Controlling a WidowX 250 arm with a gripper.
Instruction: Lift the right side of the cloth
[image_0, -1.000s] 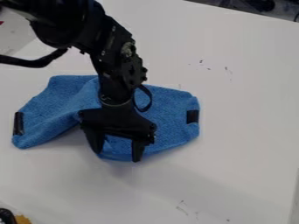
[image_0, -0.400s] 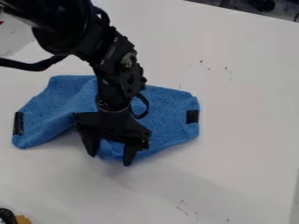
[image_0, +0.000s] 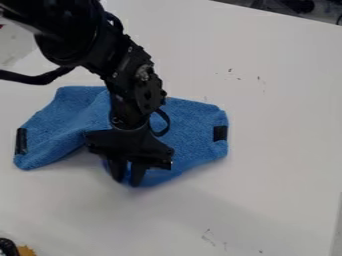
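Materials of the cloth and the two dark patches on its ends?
Cloth: looks like soft microfiber or terry, matte blue; fuzzy, nubbly surface and rounded folds suggest it.
Right patch: smooth black, probably tape or a sewn-on strip; flat, crisp-edged, no nap.
Left patch: likely the same, slightly glossy, with a pale glint. Tape or plastic, can't say which.

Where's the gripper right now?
In the camera view, the gripper is left of centre, at the near edge of the blue cloth, between its two black patches.
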